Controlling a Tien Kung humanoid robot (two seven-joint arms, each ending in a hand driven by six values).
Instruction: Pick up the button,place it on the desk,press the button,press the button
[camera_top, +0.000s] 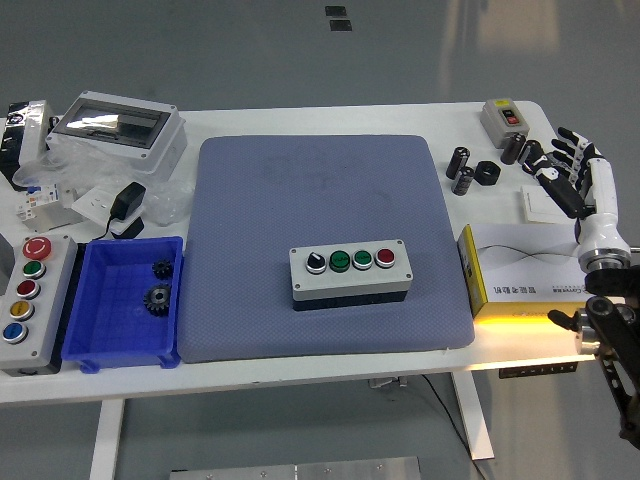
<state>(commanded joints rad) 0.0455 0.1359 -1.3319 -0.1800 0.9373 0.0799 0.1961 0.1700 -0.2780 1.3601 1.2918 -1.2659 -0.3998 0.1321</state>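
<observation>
A grey button box (350, 273) with a black knob, two green buttons and a red button lies on the blue-grey mat (320, 200), toward its front. My right hand (572, 170) is at the table's right edge, above a yellow and white carton (520, 272). Its fingers are spread and hold nothing. It is far to the right of the button box. My left hand is out of view.
A blue bin (120, 312) with two gears and a second grey button box (28, 300) stand at the front left. A clear-lidded enclosure (118, 125), an adapter and bags lie at the back left. A small switch box (505, 118) and black cylinders (463, 170) lie at the back right.
</observation>
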